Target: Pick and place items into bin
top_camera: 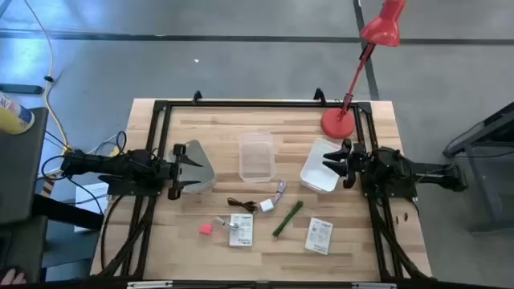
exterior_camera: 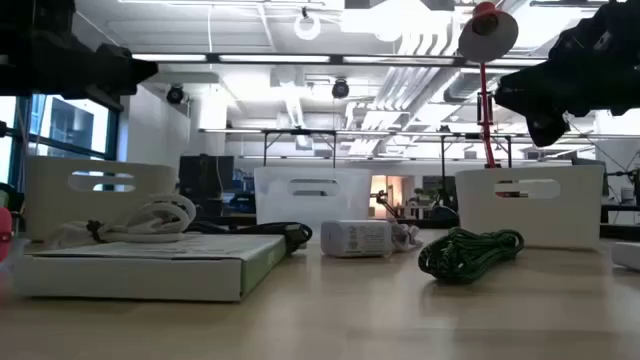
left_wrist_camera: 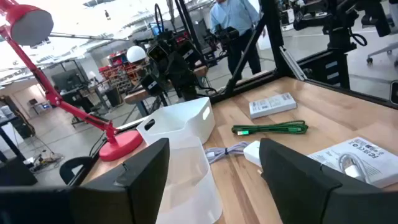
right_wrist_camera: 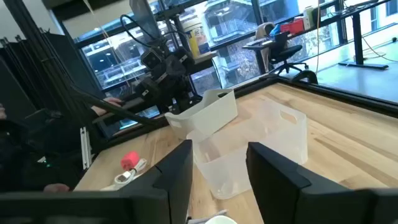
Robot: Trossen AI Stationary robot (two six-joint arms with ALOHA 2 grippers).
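The items lie on the near half of the table: a pink cube (top_camera: pixel 206 229), a flat white printed packet (top_camera: pixel 241 229), a thin dark cable (top_camera: pixel 241 204), a white cube (top_camera: pixel 267 205) with a pale cord, a green stick (top_camera: pixel 287 218) and a second packet (top_camera: pixel 319 236). My left gripper (top_camera: pixel 189 168) hovers open over the left white bin (top_camera: pixel 201 164). My right gripper (top_camera: pixel 333 163) hovers open over the right white bin (top_camera: pixel 320 172). The left wrist view shows the green stick (left_wrist_camera: pixel 270 129) and the white cube (left_wrist_camera: pixel 252 151) lying flat. The pink cube (right_wrist_camera: pixel 129 160) shows in the right wrist view.
A clear bin (top_camera: pixel 257 156) stands at the table's middle between the two white bins. A red desk lamp (top_camera: pixel 341 120) stands on the far right corner, with its arm reaching beyond the table. A black frame (top_camera: pixel 241 104) runs along the table's edges. A person (left_wrist_camera: pixel 233 31) stands beyond the table.
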